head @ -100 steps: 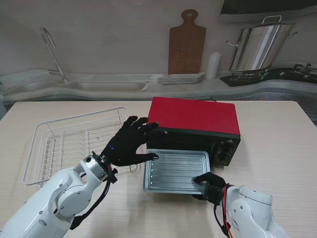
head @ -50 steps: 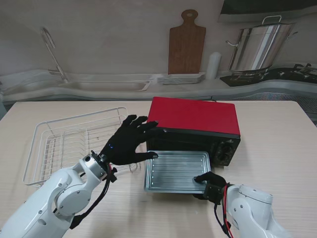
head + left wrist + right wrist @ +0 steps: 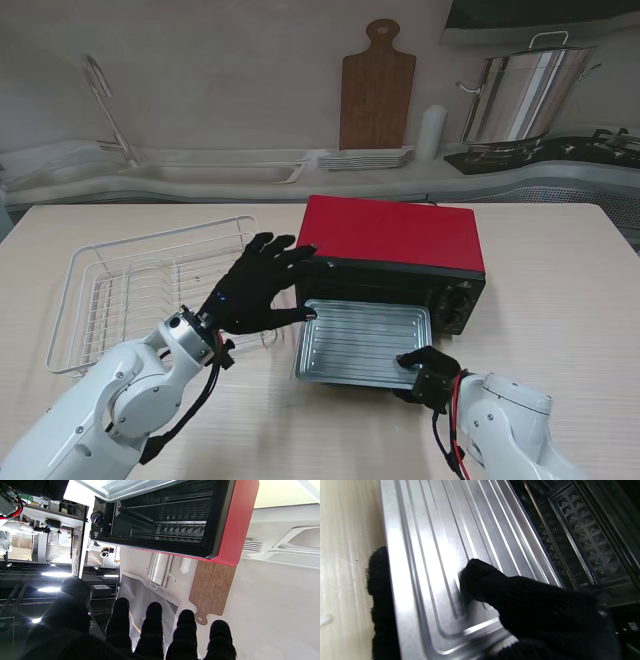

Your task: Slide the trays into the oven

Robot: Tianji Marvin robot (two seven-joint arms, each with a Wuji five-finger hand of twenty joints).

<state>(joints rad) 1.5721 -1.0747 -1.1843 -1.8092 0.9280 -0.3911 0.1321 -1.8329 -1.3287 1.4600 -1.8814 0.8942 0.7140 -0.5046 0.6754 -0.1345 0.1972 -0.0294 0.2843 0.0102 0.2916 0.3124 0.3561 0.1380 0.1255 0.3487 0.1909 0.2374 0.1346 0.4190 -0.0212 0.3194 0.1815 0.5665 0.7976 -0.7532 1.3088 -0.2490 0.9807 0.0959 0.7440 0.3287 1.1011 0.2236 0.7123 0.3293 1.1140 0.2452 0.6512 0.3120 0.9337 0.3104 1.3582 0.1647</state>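
The right hand (image 3: pixel 428 373) pinches the near corner of the ridged metal tray (image 3: pixel 362 342), thumb on top and fingers (image 3: pixel 378 600) beneath; beyond the fingertips, the tray's far edge meets the red oven (image 3: pixel 392 257) mouth; the left hand (image 3: pixel 258 290) hovers beside the oven, fingers spread, holding nothing.

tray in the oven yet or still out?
Mostly out. The tray has only its far edge at the oven mouth; most of it sticks out over the table, pinched at its near corner by the right hand.
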